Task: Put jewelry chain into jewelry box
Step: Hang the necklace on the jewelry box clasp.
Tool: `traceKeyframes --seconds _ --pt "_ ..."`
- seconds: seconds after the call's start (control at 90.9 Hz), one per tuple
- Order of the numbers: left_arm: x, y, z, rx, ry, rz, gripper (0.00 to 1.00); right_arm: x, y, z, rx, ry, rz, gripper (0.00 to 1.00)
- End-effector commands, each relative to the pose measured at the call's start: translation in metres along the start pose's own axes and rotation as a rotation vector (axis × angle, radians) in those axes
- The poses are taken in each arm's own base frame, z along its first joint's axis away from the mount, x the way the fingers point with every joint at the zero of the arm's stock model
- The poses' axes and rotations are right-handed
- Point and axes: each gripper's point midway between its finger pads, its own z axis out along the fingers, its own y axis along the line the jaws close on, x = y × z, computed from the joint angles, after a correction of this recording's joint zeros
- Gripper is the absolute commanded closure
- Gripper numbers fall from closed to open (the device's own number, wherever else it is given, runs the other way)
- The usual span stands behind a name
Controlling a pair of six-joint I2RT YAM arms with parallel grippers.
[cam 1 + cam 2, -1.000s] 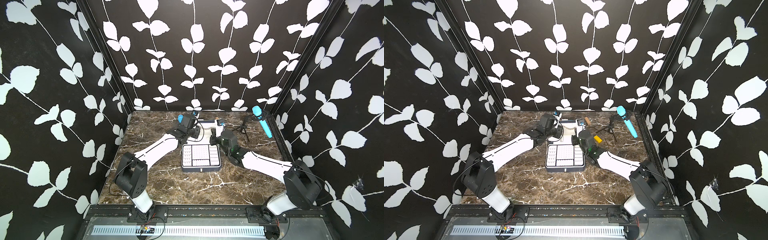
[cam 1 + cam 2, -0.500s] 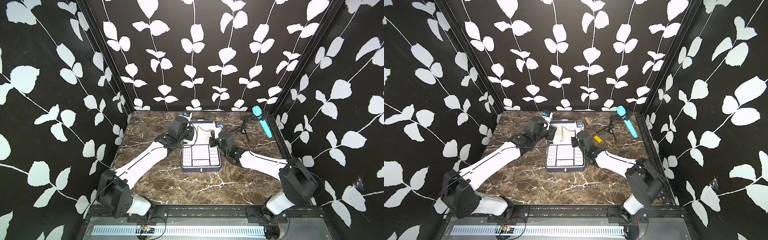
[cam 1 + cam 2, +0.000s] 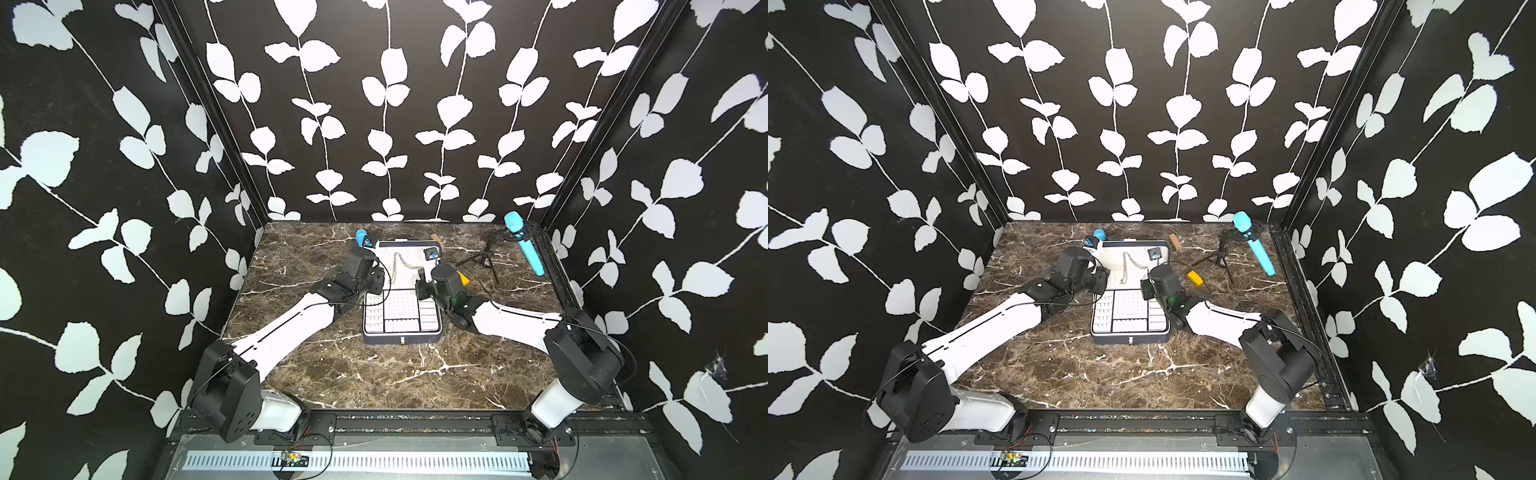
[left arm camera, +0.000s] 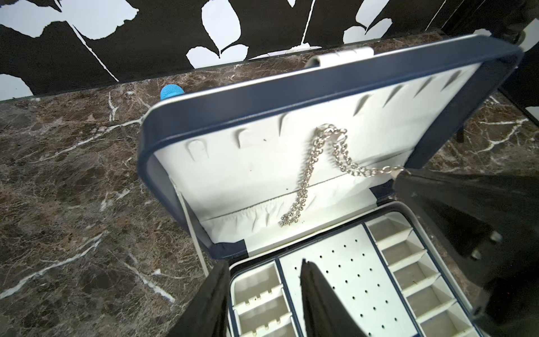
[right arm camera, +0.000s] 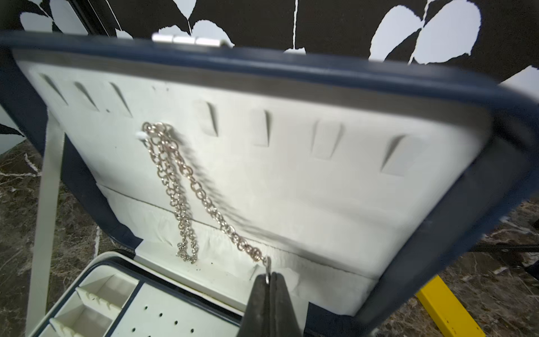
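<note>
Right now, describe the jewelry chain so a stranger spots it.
At centre sits an open navy jewelry box. Down its raised white-lined lid hangs the jewelry chain, one end in the right gripper. Nothing else there is silvery and linked.

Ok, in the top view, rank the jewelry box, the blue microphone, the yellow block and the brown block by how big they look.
1. jewelry box
2. blue microphone
3. yellow block and brown block: both small and about alike, so I won't rank them.
</note>
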Motion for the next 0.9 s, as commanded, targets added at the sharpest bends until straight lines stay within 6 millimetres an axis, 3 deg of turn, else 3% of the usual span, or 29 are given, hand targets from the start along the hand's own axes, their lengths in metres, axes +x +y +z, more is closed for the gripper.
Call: traceKeyframes --seconds 0.0,0.891 --pt "-0.006 0.003 -0.010 0.003 -0.047 -0.028 0.57 -0.001 0.001 0.004 -0.010 -0.019 0.028 1.00" --pt "0.011 0.004 -0.009 0.011 -0.022 -0.040 0.58 0.026 0.008 0.025 -0.039 0.017 0.061 1.00"
